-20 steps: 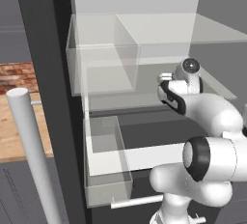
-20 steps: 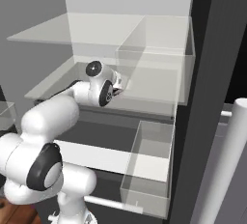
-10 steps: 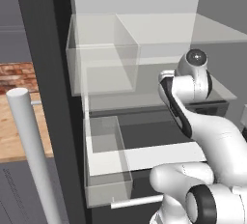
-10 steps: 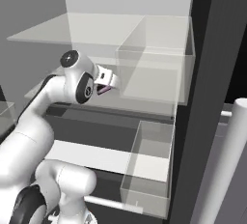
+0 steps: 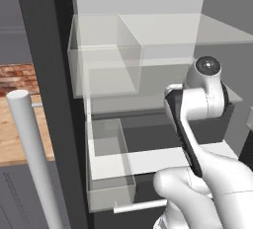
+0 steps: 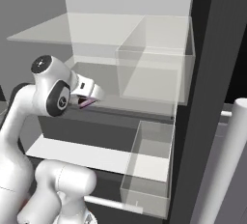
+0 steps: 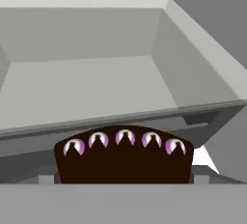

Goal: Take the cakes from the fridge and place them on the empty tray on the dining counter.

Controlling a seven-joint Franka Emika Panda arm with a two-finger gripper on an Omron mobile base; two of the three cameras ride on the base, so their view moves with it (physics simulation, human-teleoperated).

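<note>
One dark cake [image 7: 124, 156] sits clamped in the hand [image 6: 88, 97], out in front of the fridge [image 6: 202, 73] shelf.

My glossy white rounded arm [image 5: 207, 173] is built of fat, smooth shells, with a dark band running along the edge of one link and dark grey joint rings between segments. One joint ends in a round dark grey cap [image 6: 42, 64] with a small pale dot at its centre. My small white boxy tool [image 6: 89, 92] carries a little dark mark on its side.
</note>
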